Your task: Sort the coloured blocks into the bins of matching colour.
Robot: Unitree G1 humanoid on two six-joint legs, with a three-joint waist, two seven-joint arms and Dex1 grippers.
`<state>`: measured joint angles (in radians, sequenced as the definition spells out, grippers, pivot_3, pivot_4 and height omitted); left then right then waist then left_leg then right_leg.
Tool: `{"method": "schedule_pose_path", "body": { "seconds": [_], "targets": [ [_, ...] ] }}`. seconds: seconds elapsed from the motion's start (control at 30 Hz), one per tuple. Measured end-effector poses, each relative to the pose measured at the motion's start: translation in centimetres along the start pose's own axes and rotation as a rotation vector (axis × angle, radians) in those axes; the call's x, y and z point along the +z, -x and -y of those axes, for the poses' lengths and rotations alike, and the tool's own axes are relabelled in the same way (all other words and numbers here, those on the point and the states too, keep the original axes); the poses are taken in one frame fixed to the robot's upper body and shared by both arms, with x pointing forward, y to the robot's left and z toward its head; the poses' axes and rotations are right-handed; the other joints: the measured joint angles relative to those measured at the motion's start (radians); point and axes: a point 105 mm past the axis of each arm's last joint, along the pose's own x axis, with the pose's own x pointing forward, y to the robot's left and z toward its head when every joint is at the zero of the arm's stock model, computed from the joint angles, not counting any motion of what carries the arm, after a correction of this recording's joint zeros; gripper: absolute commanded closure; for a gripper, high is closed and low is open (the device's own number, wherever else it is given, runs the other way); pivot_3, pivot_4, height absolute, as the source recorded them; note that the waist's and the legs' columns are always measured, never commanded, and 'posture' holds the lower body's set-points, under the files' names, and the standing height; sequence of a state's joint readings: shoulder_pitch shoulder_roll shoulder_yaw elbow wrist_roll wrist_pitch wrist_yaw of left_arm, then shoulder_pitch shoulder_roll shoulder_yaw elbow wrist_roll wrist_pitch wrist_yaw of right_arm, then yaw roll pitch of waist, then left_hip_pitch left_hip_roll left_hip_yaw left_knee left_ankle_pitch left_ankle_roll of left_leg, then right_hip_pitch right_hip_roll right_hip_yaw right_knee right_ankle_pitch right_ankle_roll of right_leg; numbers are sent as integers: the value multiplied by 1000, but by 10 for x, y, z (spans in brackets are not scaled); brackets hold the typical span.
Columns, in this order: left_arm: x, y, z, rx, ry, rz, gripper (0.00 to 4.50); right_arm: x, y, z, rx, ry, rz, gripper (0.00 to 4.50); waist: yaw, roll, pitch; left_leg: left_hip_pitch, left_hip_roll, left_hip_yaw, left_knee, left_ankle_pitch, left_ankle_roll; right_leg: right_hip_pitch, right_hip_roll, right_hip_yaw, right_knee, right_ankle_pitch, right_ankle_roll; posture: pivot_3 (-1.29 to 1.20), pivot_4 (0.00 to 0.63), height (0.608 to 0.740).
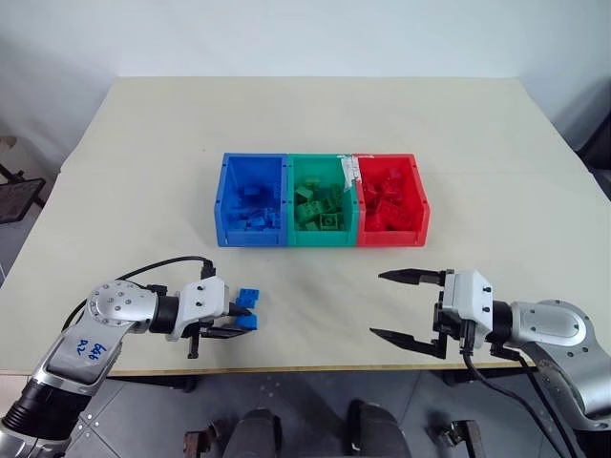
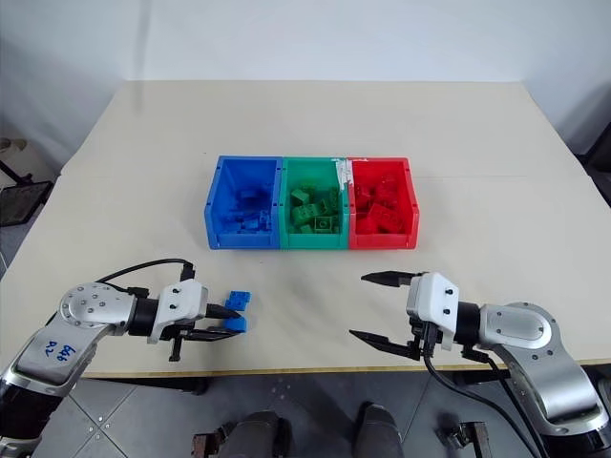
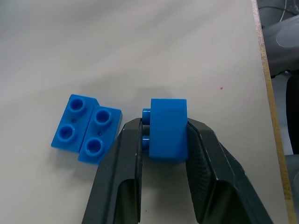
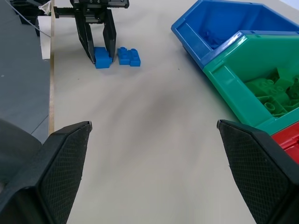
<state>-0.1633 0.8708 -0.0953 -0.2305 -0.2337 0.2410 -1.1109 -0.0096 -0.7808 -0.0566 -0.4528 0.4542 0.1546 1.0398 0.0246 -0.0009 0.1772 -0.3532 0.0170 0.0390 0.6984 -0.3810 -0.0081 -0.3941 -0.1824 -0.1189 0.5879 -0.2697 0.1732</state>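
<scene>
My left gripper (image 3: 164,140) is shut on a blue block (image 3: 168,129) that rests on the table near the front edge, one finger pressing each side. Two more blue blocks (image 3: 86,128) lie side by side just beside it, touching each other. In the left eye view the held block (image 1: 251,323) sits below that pair (image 1: 250,297). The three bins stand in a row at mid-table: blue (image 1: 252,239), green (image 1: 323,239) and red (image 1: 392,239), each holding several blocks of its own colour. My right gripper (image 1: 379,305) hovers open and empty at the front right.
The table's front edge (image 1: 315,367) runs close behind both grippers. Bare tabletop lies between the grippers and the bins, and all around the bin row. A black cable (image 1: 167,265) loops over the table by the left arm.
</scene>
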Motion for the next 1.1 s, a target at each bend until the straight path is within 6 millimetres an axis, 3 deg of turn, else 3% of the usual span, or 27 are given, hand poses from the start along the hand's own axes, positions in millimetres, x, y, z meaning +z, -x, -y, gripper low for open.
{"method": "schedule_pose_path", "body": {
  "seconds": [0.13,0.23,0.37,0.53,0.67,0.87,1.03,1.1],
  "targets": [
    [18,1,-3,6,46,128,3603,2,8,0,-40,-29,6,0,2,0,0,0,0,0,0,0,0,0,0,0,0,0,0,0,150,740],
    [46,12,-17,61,32,243,3603,8,19,4,-136,-78,33,0,3,0,0,0,0,-1,1,0,0,0,0,0,1,0,0,0,150,740],
    [74,21,-51,240,23,371,3603,17,31,13,-274,-83,77,0,3,0,0,1,0,-1,1,0,0,2,0,0,1,0,0,0,150,740],
    [80,30,-129,556,65,402,3603,24,43,28,-450,-57,147,0,6,-1,0,1,-1,0,2,0,0,2,0,0,0,1,1,0,150,740],
    [96,13,-151,557,117,461,3603,23,47,37,-484,-32,141,0,1,-1,0,0,-1,0,0,0,1,1,0,-1,-1,1,2,0,150,740],
    [87,4,-160,541,203,429,1716,19,40,32,-450,-38,124,0,-11,-1,0,0,-1,0,-1,0,1,0,0,-1,0,1,2,0,150,740],
    [75,18,-158,562,193,393,95,17,32,30,-406,-45,125,0,-11,-1,0,0,-1,0,-1,0,1,0,0,-1,0,1,2,0,150,740],
    [57,35,-152,586,177,365,26,17,28,33,-379,-31,120,0,-22,-1,0,1,-1,0,-1,0,1,0,0,0,0,1,2,0,150,740]
  ]
}}
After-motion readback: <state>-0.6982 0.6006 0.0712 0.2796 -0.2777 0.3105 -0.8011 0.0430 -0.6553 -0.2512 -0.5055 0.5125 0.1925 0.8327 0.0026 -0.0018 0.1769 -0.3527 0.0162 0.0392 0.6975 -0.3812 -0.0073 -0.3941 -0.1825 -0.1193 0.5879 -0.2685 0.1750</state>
